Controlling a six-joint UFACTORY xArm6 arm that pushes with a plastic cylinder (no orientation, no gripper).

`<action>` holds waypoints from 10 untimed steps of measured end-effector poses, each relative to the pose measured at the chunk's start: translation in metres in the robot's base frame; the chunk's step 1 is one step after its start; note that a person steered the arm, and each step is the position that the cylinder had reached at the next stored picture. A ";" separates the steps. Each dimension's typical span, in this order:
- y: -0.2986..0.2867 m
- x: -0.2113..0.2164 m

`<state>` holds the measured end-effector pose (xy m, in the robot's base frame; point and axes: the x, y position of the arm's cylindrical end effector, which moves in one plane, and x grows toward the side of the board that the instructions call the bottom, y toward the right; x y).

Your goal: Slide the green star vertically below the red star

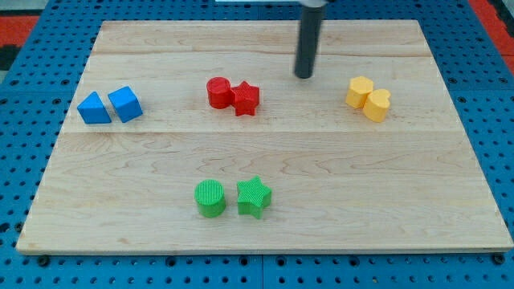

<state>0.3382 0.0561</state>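
Observation:
The green star (254, 197) lies near the view's bottom centre, just right of a green cylinder (210, 198). The red star (246, 99) lies higher up, touching a red cylinder (218, 92) on its left. The green star sits almost straight below the red star, a touch to the right. My tip (304, 75) rests on the board up and to the right of the red star, apart from every block.
A blue triangular block (94, 108) and a blue cube (125, 103) lie at the view's left. Two yellow blocks (369, 98) lie together at the right. The wooden board (265, 233) sits on a blue pegboard surface.

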 end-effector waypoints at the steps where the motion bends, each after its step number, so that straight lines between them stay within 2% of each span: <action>1: 0.018 0.093; 2: 0.014 0.192; 3: 0.003 0.218; 5: -0.084 0.229; 6: -0.089 0.254; 7: -0.125 0.206; 8: -0.151 0.122; 9: -0.137 0.115; 10: -0.079 0.140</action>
<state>0.4786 -0.0233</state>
